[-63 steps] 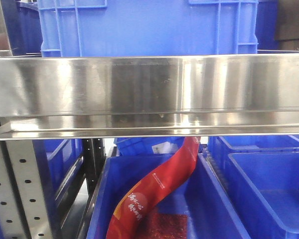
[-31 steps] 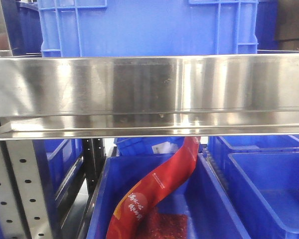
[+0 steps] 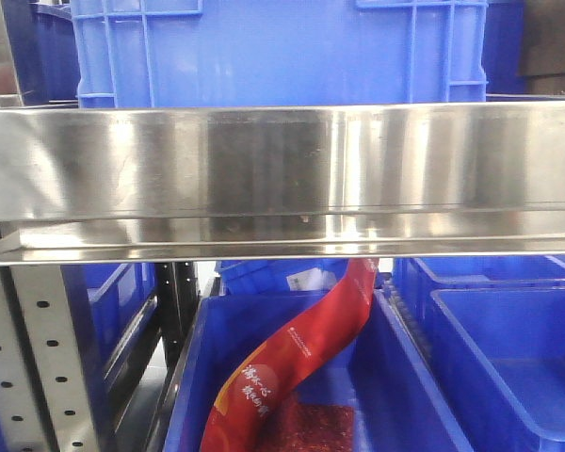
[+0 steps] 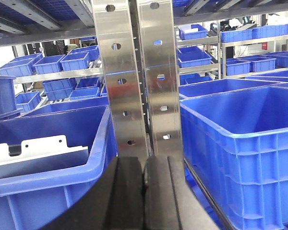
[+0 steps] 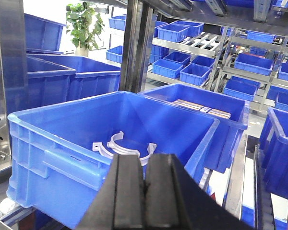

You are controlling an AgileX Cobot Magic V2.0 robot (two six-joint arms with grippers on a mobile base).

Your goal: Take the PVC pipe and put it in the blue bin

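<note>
Two white curved PVC pipe pieces [image 5: 126,150], shaped like half-ring clips, lie on the floor of a large blue bin [image 5: 62,158] in the right wrist view. My right gripper [image 5: 145,160] hovers at that bin's near rim, just in front of the pieces, shut with nothing between its black pads. In the left wrist view my left gripper [image 4: 145,165] is also shut and empty, pointing at a perforated steel upright [image 4: 134,72] between two blue bins. Neither gripper shows in the front view.
A wide steel shelf beam [image 3: 282,169] crosses the front view, with a blue crate [image 3: 282,47] above it. Below it, a blue bin [image 3: 395,377] holds a red pouch [image 3: 301,348]. The left wrist view's left bin [image 4: 48,172] holds a white plate [image 4: 38,151]; another bin [image 4: 240,139] stands at the right.
</note>
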